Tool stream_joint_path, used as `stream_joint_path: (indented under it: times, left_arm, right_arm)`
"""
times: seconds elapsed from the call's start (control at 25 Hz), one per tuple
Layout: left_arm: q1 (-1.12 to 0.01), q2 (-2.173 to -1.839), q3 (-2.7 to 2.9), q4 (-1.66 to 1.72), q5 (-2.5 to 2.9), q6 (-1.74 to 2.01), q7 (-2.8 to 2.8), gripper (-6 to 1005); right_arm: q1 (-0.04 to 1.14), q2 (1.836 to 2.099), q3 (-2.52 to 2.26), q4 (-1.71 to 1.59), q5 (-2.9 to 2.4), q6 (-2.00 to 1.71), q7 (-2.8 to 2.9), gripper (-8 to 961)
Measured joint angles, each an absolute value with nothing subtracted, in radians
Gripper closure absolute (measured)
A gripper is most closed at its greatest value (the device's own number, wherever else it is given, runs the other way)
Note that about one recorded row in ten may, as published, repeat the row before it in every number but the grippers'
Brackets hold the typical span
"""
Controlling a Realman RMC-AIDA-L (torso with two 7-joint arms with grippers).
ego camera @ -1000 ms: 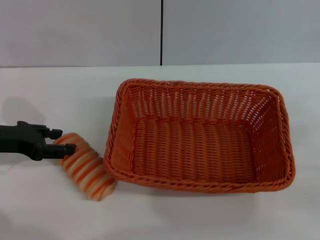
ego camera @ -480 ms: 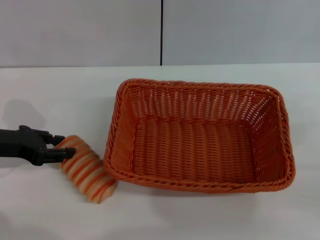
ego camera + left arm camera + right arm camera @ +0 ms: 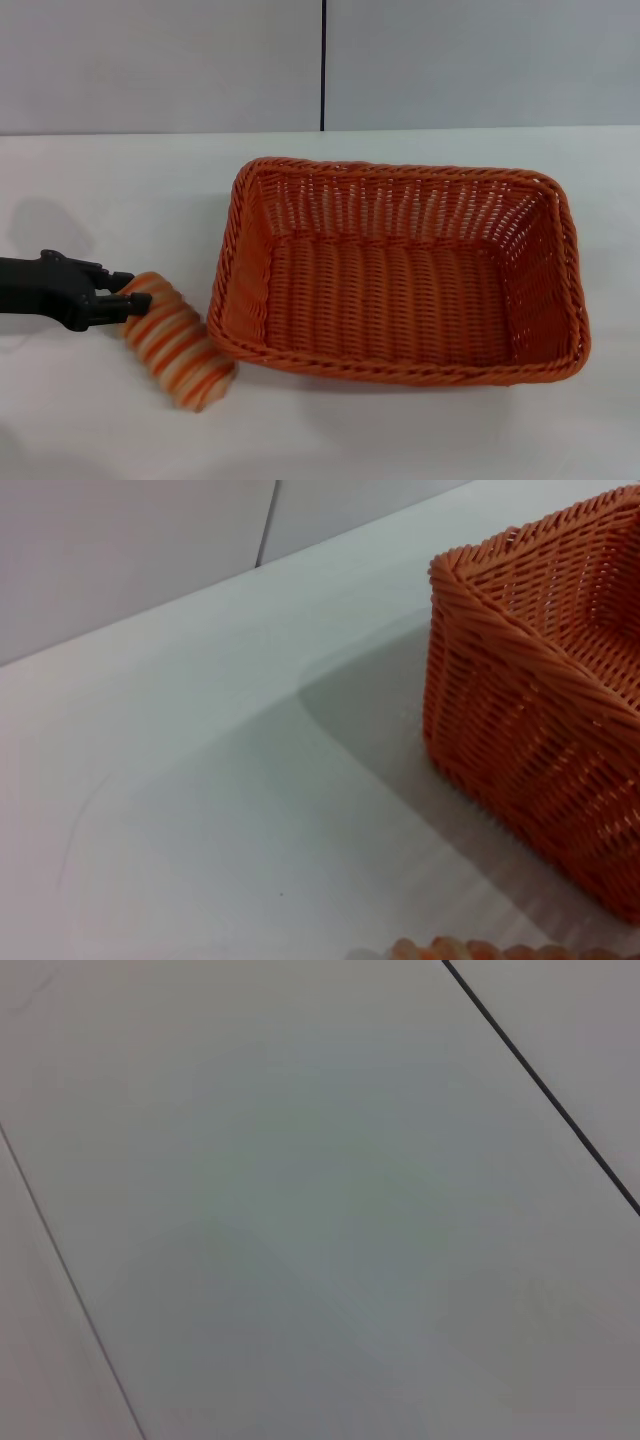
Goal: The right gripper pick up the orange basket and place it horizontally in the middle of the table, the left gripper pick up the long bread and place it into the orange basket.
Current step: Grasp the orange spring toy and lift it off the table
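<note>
The orange basket (image 3: pixel 400 270) already sat lengthwise mid-bench (image 3: pixel 120 190), so that half looked done. The long bread (image 3: pixel 178 340) lay just outside its left wall, the left gripper (image 3: pixel 128 293) clamping one end; lifting it in remained.

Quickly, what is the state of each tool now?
Left tool: at the end of the striped orange-and-cream oblong toy loaf; grip cannot be told.
Right tool: not in view.
</note>
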State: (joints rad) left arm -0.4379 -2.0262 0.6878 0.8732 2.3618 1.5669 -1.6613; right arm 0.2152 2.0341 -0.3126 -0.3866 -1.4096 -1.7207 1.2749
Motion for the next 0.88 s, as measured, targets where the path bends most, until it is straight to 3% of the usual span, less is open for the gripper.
stream_joint_path:
  times: [0.24,0.88]
  left_arm:
    - [-0.442,-2.025,0.689,0.869,2.365,1.57,-1.661,632]
    - [-0.439,-2.025,0.681,0.881,2.358,1.588,-1.66,721]
  right_arm:
    - [0.212,2.034,-0.312,-0.387,-1.408,-1.724,1.275,397]
    - [0.21,2.029,-0.284,-0.387,-1.405,-1.735,1.278,396]
